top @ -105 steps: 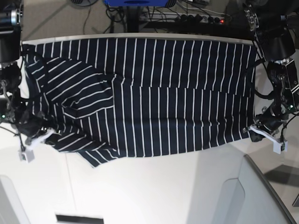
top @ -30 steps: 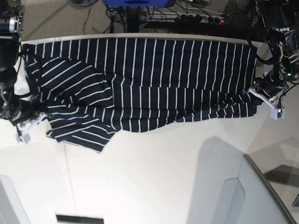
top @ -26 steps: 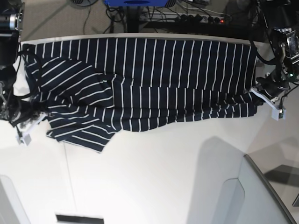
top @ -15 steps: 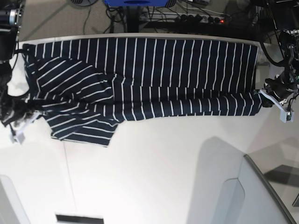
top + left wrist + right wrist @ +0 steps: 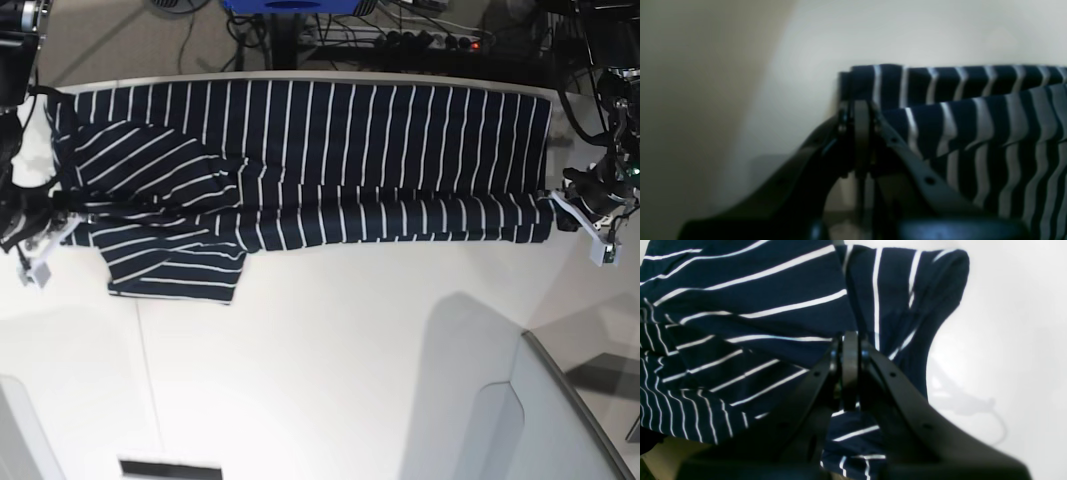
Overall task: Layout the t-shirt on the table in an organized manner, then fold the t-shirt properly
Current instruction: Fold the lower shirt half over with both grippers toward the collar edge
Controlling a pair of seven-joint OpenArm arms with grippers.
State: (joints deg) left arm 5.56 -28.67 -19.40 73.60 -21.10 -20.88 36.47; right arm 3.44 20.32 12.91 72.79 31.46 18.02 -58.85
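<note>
The dark navy t-shirt [image 5: 300,150] with thin white stripes lies stretched across the far part of the white table [image 5: 330,380]. Its near edge is doubled over into a long straight fold. One sleeve hangs out at the near left [image 5: 175,270]. At the right end of the fold, my left gripper [image 5: 572,212] is shut on the t-shirt; its wrist view shows the jaws [image 5: 862,133] pinching the striped layers [image 5: 973,116]. My right gripper [image 5: 50,235] is shut on the t-shirt at the left end, jaws [image 5: 850,350] closed on bunched fabric [image 5: 756,306].
Cables and a power strip [image 5: 430,40] lie beyond the table's far edge, next to a blue object [image 5: 290,5]. A raised pale panel [image 5: 560,420] stands at the near right. A thin seam [image 5: 150,370] runs down the tabletop, with a black slot [image 5: 170,468] at the near edge.
Both grippers have carried the shirt's near edge toward the far side and spread apart. The fold has become narrower and straighter, and the loose sleeve has slid back with it.
</note>
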